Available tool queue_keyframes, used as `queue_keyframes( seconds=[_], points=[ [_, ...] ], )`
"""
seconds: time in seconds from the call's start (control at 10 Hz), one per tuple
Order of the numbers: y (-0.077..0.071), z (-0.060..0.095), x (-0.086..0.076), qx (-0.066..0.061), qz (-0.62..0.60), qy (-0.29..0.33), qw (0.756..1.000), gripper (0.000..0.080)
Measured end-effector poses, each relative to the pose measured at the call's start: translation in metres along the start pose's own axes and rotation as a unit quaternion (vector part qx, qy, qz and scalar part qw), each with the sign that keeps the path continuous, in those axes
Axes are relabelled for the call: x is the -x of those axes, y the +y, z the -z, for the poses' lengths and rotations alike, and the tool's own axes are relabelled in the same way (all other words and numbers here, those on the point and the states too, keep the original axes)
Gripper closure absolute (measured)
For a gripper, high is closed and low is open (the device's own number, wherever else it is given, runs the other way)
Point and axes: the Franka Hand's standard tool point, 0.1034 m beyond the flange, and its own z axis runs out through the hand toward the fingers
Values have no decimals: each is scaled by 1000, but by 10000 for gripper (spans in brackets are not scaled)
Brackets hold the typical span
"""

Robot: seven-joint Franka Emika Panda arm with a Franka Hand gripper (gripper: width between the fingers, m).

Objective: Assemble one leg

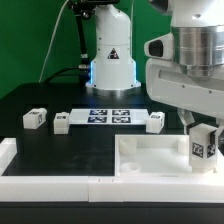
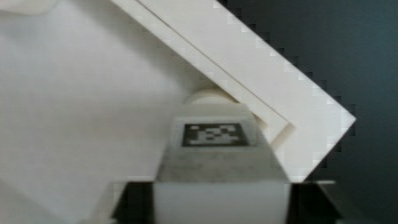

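White plastic leg [image 1: 203,146] is clamped in my jaws, tag towards the wrist camera, its tip at the near corner of the tray-like top [image 1: 140,160] on the desk [image 1: 60,150]. I'd hold it upright, centre it over that corner, then press and twist gently.

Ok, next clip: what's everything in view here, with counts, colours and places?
small white oblong plastic legs: four, white with black-and-white tags; three loose on the table beside the marker board, one gripped at the tray-like piece's corner.
large square plastic tray-like piece: one, white; exterior view's right, near side.
marker board: one, white; table centre.
raised border: one, white; table's near edge.
table: one, black.
arm base: one, white; behind the marker board.
end effector: one; shut on the fourth leg.
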Motion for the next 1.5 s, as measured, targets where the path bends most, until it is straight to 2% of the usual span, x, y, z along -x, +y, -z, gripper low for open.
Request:
queue_keyframes(
  seconds=[0.1,0.2,0.4,0.6,1.1,1.2,1.3,1.5],
  points=[
    [0,0,0,0,23,0,1000,317],
    [-1,0,1,1,64,2,998,188],
    [-2,-1,4,5,185,4,983,159],
    [-5,-2,9,15,325,10,946,151],
    [-1,0,1,17,560,7,828,150],
    [-1,0,1,17,566,7,824,165],
    [-1,0,2,16,557,7,831,165],
    [-1,0,1,16,552,7,834,510]
  ],
)
